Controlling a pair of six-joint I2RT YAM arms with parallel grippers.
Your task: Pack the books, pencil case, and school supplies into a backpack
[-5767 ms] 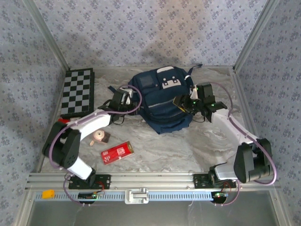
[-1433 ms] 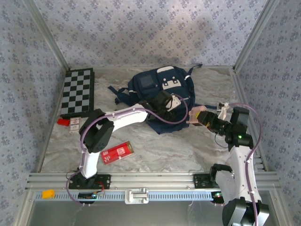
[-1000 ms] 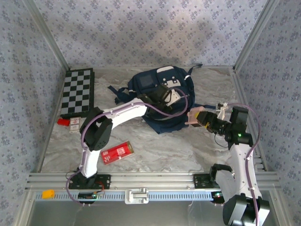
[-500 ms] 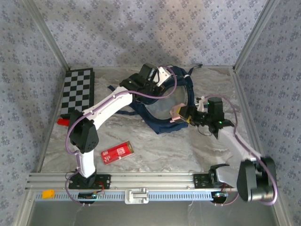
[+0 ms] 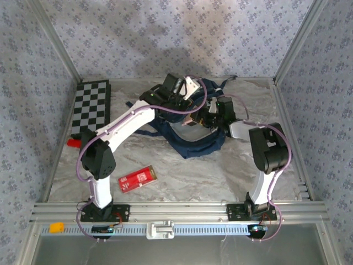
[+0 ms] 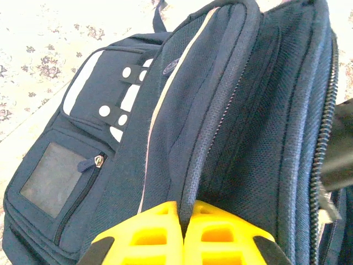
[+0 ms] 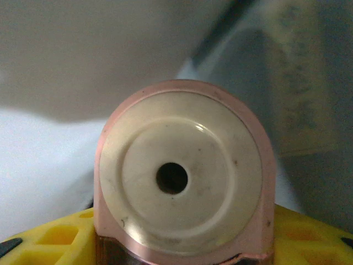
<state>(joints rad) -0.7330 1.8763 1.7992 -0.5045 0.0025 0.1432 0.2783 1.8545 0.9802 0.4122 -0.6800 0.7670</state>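
Note:
The navy backpack (image 5: 193, 142) lies at the table's middle back with its main opening gaping. My left gripper (image 5: 181, 90) is shut on the piped edge of the backpack's (image 6: 231, 110) upper flap and holds it up; in the left wrist view the left gripper (image 6: 185, 212) pinches that edge between yellow fingers (image 6: 146, 234). My right gripper (image 5: 202, 118) reaches into the opening, shut on a pink sharpener (image 7: 179, 176) with a round cream face and a centre hole. The red pencil case (image 5: 138, 178) lies on the table at the front left. The books are out of view.
A black-and-white chequered board (image 5: 91, 107) lies at the back left. A tiny red block (image 5: 73, 142) and a small white card sit by its near end. Dark straps trail left of the backpack. An orange piece (image 5: 55, 227) rests on the front rail.
My left gripper has lifted the backpack's flap up and toward the back, widening the opening. My right gripper has carried the pink sharpener leftward from beside the backpack into that opening.

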